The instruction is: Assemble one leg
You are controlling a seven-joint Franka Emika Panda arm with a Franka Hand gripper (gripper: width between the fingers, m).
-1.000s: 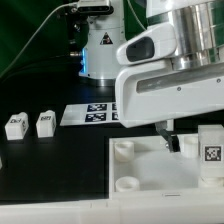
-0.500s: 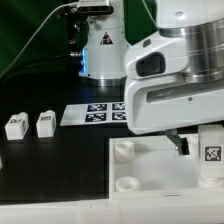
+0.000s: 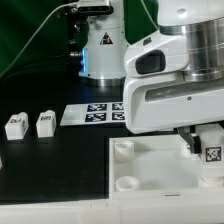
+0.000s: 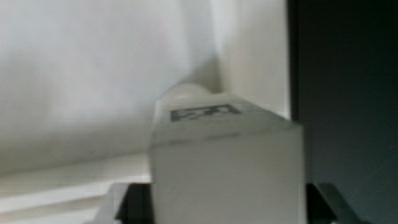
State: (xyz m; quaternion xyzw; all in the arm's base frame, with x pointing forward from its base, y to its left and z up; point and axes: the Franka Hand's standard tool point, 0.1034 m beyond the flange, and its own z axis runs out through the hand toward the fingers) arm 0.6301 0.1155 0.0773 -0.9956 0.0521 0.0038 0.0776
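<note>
Black table (image 3: 60, 165), with a white panel (image 3: 150, 172) with round corner sockets along its near side. The arm hangs over the panel's far edge, toward the exterior view's right. The leg (image 3: 211, 150) stands upright there, long axis vertical, tag showing. The fingers (image 3: 189, 144) come down just beside it. In the wrist view the leg sits between both dark fingers, flanks close. Cannot tell whether they pinch or merely straddle it. Two spare legs (image 3: 14, 125) lie well apart.
</note>
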